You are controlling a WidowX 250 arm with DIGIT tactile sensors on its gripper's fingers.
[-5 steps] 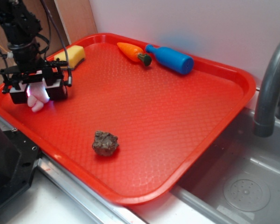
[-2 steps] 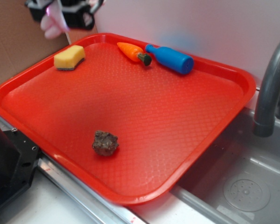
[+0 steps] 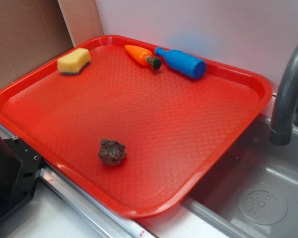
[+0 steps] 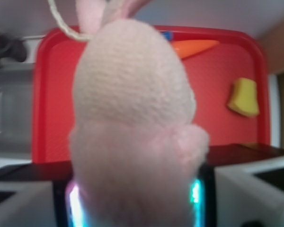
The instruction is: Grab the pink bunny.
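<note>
Jaws clamp pink bunny (image 4: 132, 118) high above red tray (image 4: 52, 94).

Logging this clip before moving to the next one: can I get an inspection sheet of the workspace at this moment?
Surface: red tray, textured, beside a sink.
Job's things: pink bunny fills the wrist view, high above the tray, white loop cord at its top; absent from the exterior view.
Clutter: yellow sponge, orange carrot, blue bottle along the far rim; brown lump near the front.
Grippers: jaws visible on both sides of the bunny; out of the exterior view.
Cables: nothing seen.
Surroundings: grey faucet, sink drain, brown board, white wall.
</note>
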